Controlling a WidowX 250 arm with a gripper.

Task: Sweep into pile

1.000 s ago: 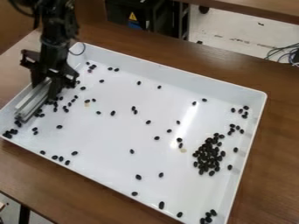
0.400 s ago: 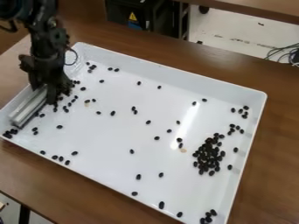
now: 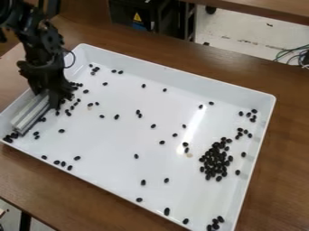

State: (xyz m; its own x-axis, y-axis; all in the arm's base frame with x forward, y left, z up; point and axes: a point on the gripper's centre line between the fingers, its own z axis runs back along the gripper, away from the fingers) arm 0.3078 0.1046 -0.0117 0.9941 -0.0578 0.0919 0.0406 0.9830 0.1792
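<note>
The gripper is closed around a silvery bar, which hangs aslant beside the nearest side wall of the tray; its task is to sweep the black beans into a pile. Whether the bar touches the floor I cannot tell, and if it rides high, a sweep would pass over beans instead of pushing them. So little room lies behind the bar that pressing toward the wall could jam or twist it in the grip. Just past its lower end, a corner knot of beans could stay wedged there, since a straight edge reaches poorly into a corner. On its inner side, close by, loose beans might roll round either end if the stroke goes fast or crooked. Farther out, strays lie wide apart, more than one pass would likely gather. Well apart, toward the opposite wall, sits the dense pile; a push carried too far would plough through and scatter it. Farthest, beans near the opposite corner could be left out.
</note>
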